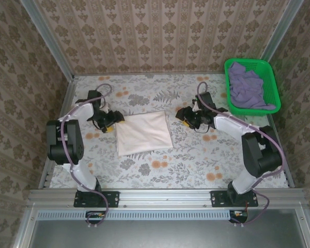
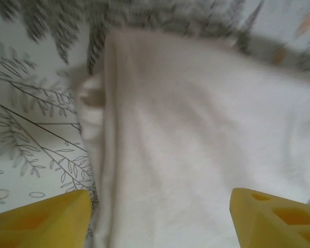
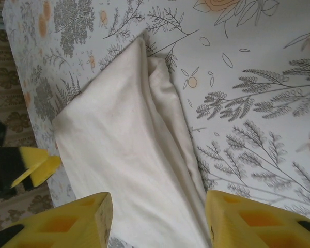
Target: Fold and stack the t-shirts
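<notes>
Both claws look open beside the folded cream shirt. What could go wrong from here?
1. The open left claw sits at the cream t-shirt's edge, where a lump of cloth pokes out; pulling away low could catch it and undo the fold.
2. The right wrist view shows loose layers along one edge; the open right claw could brush them apart.
3. The lavender t-shirt lies crumpled in the green basket and may snag on its mesh.
</notes>
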{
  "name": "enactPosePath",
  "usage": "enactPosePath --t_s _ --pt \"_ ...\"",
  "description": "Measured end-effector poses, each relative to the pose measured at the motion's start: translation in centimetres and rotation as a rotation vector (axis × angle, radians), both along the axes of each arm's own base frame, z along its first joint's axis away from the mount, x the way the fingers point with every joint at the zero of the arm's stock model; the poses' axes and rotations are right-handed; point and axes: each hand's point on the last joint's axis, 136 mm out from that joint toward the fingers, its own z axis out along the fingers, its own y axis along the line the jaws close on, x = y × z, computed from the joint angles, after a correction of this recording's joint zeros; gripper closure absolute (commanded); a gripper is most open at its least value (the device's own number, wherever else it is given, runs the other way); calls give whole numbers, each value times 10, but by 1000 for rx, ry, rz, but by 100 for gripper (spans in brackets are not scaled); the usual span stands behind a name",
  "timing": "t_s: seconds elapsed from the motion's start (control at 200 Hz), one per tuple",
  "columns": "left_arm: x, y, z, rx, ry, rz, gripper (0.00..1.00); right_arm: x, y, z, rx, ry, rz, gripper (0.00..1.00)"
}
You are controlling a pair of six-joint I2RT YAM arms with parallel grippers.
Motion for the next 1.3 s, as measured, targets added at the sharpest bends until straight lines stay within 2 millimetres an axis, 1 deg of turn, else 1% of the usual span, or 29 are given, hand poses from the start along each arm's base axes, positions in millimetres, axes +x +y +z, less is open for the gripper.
enactPosePath --t_s 0.115,0.145,0.24,0.31,0.425,0.505,0.555,0.6,0.665,0.74,0.79,0.895,1.105,1.205,1.3 --pt "-5 -7 -27 26 58 -40 42 -7 -8 18 -18 -47 3 47" --pt "-6 -7 -31 40 66 -47 45 -8 -11 23 -22 -60 2 47" --pt "2 -11 -29 57 46 -65 56 -13 -22 33 -38 -90 -9 47" --pt "6 -15 -35 86 58 -81 65 -17 -32 37 -49 -98 -21 48" --pt "12 -18 -36 104 60 -84 79 -24 -51 40 -62 -97 -53 47" --pt "22 -21 -35 109 47 -80 89 -27 -64 46 -71 -108 -74 47" --pt "32 -22 -33 124 33 -79 92 -28 -71 52 -76 -120 -87 47" --pt "44 -20 -31 145 12 -77 95 -29 -77 56 -80 -130 -96 48" --pt "66 -14 -28 198 -22 -71 98 -32 -86 62 -85 -139 -114 48" --pt "97 -3 -24 268 -68 -63 99 -36 -93 65 -100 -136 -123 48" --pt "118 8 -21 321 -104 -56 100 -39 -96 65 -112 -121 -128 48" --pt "150 34 -10 427 -160 -48 100 -40 -95 68 -120 -112 -126 49" --pt "199 88 24 593 -268 -18 100 -43 -86 84 -139 -122 -81 50" --pt "219 118 39 652 -317 10 100 -44 -90 87 -164 -116 -89 49" --pt "238 145 46 685 -351 41 100 -49 -97 83 -182 -80 -110 49"
